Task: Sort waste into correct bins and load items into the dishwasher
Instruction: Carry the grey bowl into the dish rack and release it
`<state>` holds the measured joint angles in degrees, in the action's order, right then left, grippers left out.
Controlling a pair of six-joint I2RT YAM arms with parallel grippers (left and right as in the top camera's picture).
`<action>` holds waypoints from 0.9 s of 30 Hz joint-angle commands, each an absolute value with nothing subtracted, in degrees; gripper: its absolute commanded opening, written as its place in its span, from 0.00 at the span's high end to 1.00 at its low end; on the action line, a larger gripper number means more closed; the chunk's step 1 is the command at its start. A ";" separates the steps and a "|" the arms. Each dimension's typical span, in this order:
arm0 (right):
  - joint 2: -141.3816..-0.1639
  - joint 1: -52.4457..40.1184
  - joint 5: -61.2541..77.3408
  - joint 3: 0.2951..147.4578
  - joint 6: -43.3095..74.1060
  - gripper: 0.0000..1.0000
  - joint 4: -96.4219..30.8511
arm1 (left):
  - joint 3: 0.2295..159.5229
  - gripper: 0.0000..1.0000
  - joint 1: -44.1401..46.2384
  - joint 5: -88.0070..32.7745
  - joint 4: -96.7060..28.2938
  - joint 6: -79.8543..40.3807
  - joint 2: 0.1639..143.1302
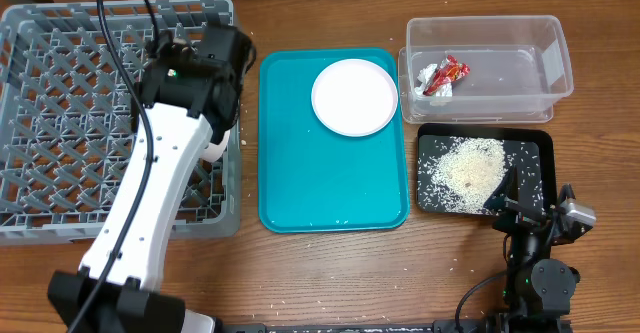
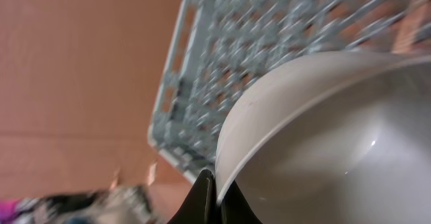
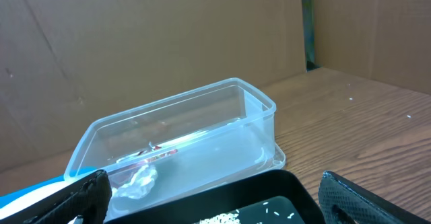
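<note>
My left gripper [image 2: 217, 200] is shut on the rim of a white bowl [image 2: 337, 143] and holds it over the right side of the grey dishwasher rack [image 1: 60, 123]; the rack also shows in the left wrist view [image 2: 269, 42]. In the overhead view the bowl [image 1: 212, 149] peeks out beside the left arm. A white plate [image 1: 354, 97] lies on the teal tray [image 1: 300, 183]. My right gripper [image 3: 215, 204] is open and empty, resting near the black tray [image 1: 530, 168] of spilled rice [image 1: 470, 171]. A clear bin [image 1: 510, 73] holds crumpled wrappers [image 1: 441, 76].
The clear bin [image 3: 202, 126] and black tray [image 3: 269, 197] lie just ahead of the right gripper. Loose rice grains are scattered on the wooden table [image 1: 330, 273]. Cardboard walls stand behind the table.
</note>
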<state>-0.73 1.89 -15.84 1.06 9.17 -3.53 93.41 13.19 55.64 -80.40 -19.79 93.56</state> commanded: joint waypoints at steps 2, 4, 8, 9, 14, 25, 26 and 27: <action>-0.16 2.26 -15.81 0.45 9.15 0.00 -3.20 | 88.42 0.96 7.86 63.33 -79.55 -26.87 96.97; -0.16 2.26 -15.81 0.45 9.15 0.00 -3.20 | 87.48 0.96 6.24 64.40 -78.26 -26.85 98.87; -0.16 2.26 -15.81 0.45 9.15 0.00 -3.20 | 87.46 0.96 4.38 64.90 -74.67 -26.83 102.87; -0.16 2.26 -15.81 0.45 9.15 0.00 -3.20 | 87.46 0.96 4.08 64.90 -73.89 -26.79 103.79; -0.16 2.26 -15.81 0.45 9.15 0.00 -3.20 | 87.46 0.96 3.64 64.25 -70.65 -24.45 109.78; -0.16 2.26 -15.81 0.45 9.15 0.00 -3.20 | 87.68 0.96 5.32 67.26 -73.78 -22.31 113.16; -0.16 2.26 -15.81 0.45 9.15 0.00 -3.20 | 87.68 0.96 5.32 67.42 -74.02 -22.28 113.01; -0.16 2.26 -15.81 0.45 9.15 0.00 -3.20 | 87.68 0.96 5.32 67.59 -74.43 -22.28 112.81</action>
